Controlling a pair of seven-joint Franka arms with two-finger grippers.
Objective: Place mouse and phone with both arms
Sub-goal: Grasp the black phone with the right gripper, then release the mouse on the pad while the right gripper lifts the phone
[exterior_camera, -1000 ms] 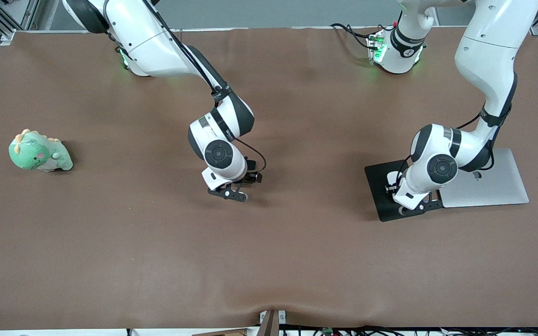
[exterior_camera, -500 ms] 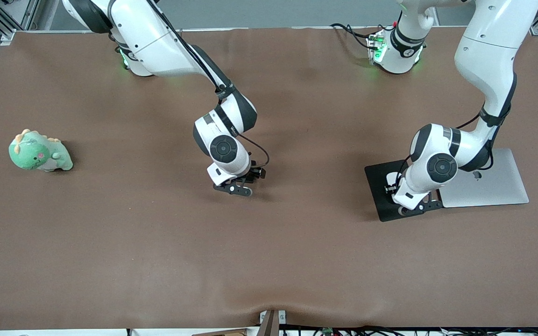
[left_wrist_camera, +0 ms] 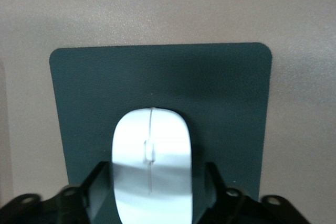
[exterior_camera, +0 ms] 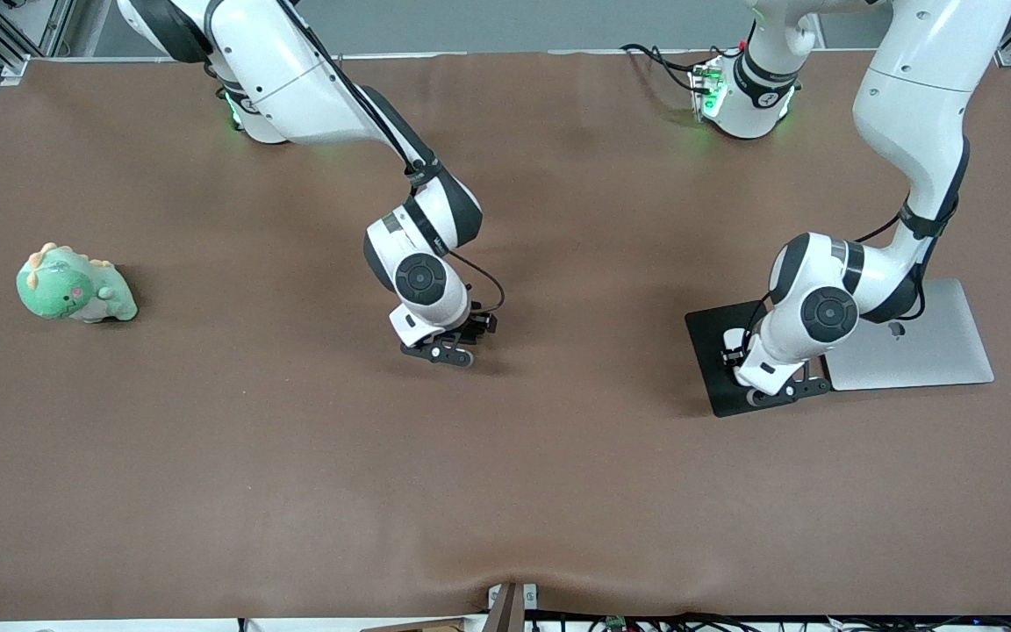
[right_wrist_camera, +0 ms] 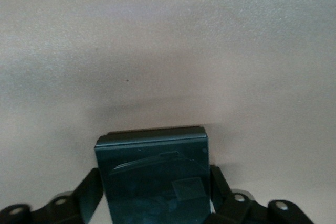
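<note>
Two tools, no legible writing

White jointed arms (exterior_camera: 909,114) — black bands, cables, green-lit bases

white mouse (left_wrist_camera: 151,163) with a thin grey centre line on a black pad (exterior_camera: 709,351). glossy black phone (right_wrist_camera: 155,174); silver laptop (exterior_camera: 927,347); green plush dinosaur (exterior_camera: 74,285) with orange spikes; brown table (exterior_camera: 295,491).

The brown table (exterior_camera: 207,456) carries a green plush toy (exterior_camera: 74,285), a black pad (exterior_camera: 716,351) (mouse (left_wrist_camera: 151,161) atop) and a laptop (exterior_camera: 935,351).
</note>
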